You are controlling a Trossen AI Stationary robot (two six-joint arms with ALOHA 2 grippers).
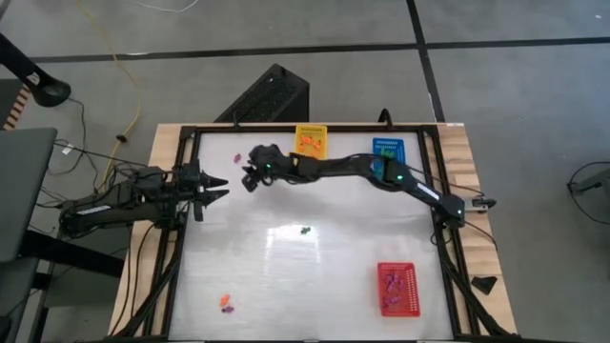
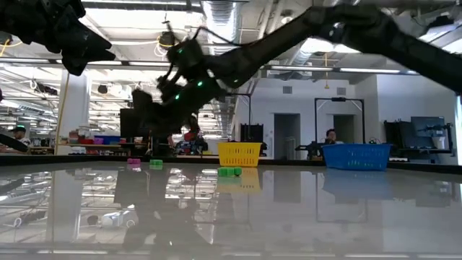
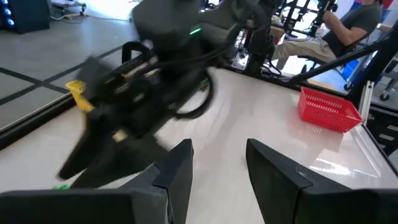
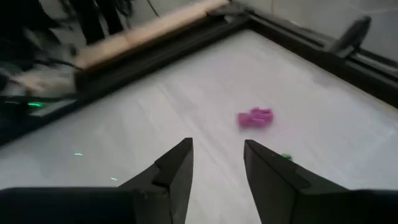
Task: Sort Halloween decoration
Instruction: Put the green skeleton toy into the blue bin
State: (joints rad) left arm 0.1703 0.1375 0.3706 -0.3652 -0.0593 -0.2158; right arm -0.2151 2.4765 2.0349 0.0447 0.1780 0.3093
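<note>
The Halloween decoration lies scattered on the white table as tiny trinkets. A purple one (image 1: pixel 237 157) (image 4: pixel 255 117) sits near the far left, with a green speck (image 4: pixel 286 157) close to it. Another green one (image 1: pixel 305 230) (image 2: pixel 229 172) lies mid-table, and an orange and purple pair (image 1: pixel 226 303) sits near the front. My right gripper (image 1: pixel 250 178) (image 4: pixel 217 155) reaches across the far half of the table. It is open, above the table surface, a little short of the purple trinket. My left gripper (image 1: pixel 221 188) (image 3: pixel 217 162) waits open at the left edge, facing the right gripper.
A yellow basket (image 1: pixel 310 140) and a blue basket (image 1: pixel 388 148) stand at the far edge, and a red basket (image 1: pixel 397 288) holding trinkets at the near right. A black frame (image 1: pixel 181 238) borders the table. My right arm (image 1: pixel 343 170) spans the far half.
</note>
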